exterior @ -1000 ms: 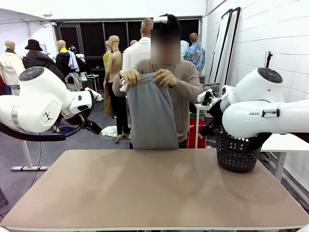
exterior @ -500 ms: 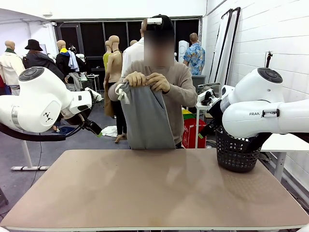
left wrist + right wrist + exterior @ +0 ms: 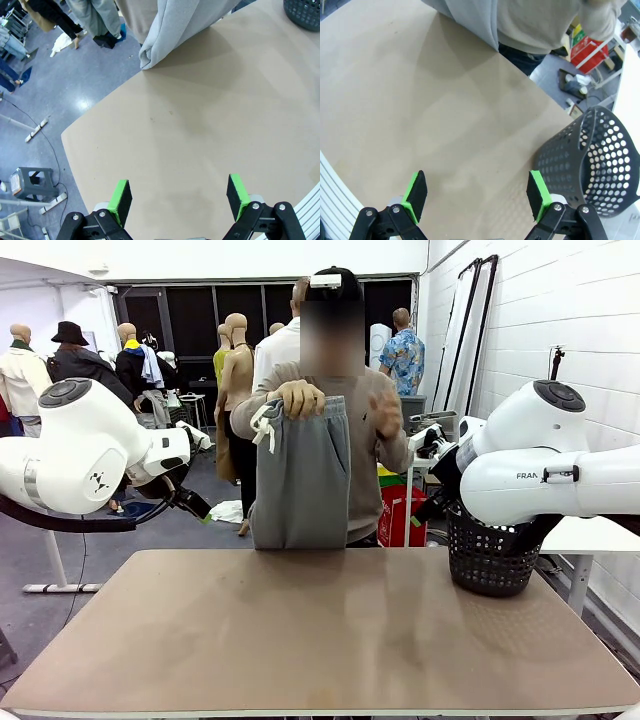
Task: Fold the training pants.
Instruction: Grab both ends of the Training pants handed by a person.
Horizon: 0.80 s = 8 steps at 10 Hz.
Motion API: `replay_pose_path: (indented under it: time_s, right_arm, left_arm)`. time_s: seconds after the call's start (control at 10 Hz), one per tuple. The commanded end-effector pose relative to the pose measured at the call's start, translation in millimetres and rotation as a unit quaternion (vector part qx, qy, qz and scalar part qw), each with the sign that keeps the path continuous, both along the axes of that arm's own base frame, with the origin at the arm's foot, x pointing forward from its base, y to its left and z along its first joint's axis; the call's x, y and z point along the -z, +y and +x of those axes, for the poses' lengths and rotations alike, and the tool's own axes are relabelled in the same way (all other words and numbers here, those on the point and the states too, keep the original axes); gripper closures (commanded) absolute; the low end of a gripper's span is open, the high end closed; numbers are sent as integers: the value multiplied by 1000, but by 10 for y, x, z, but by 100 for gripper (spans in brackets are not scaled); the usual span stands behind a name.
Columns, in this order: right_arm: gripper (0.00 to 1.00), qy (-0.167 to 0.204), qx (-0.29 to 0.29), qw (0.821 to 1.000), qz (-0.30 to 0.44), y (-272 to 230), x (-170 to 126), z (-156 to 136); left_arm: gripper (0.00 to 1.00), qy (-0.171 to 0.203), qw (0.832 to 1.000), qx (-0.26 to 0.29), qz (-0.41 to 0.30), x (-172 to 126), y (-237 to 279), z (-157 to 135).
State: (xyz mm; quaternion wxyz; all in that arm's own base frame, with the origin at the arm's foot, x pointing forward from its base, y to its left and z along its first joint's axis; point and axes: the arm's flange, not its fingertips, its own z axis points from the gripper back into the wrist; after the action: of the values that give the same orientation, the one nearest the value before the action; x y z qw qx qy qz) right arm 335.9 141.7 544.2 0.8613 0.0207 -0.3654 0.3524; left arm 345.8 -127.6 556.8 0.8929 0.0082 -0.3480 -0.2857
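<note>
The person's free hand (image 3: 385,412) has let go of the waistband and lifts open. The other hand (image 3: 298,398) alone holds up the one pair of training pants (image 3: 300,475), hem at the table's (image 3: 320,640) far edge. The left gripper (image 3: 177,192) and right gripper (image 3: 477,192) hang above the surface, jaws spread wide, well apart from the pants.

The training pants (image 3: 300,475) are soft, matt grey jersey cloth with a white cord drawstring (image 3: 265,426). The bench (image 3: 320,640) top is smooth, tan, faintly sheened. The basket (image 3: 487,562) is black perforated plastic. The left arm (image 3: 70,455) and right arm (image 3: 560,475) have glossy white shells.
</note>
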Motion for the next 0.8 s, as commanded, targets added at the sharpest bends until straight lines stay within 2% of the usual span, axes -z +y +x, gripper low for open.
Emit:
replay_pose_path:
  time_s: [0.0, 0.7]
  right_arm:
    - [0, 0, 0, 1000, 0, -2, 1, 2]
    - [0, 0, 0, 1000, 0, 0, 0, 0]
  left_arm:
    - [0, 0, 1000, 0, 0, 3, 0, 3]
    - [0, 0, 1000, 0, 0, 3, 0, 3]
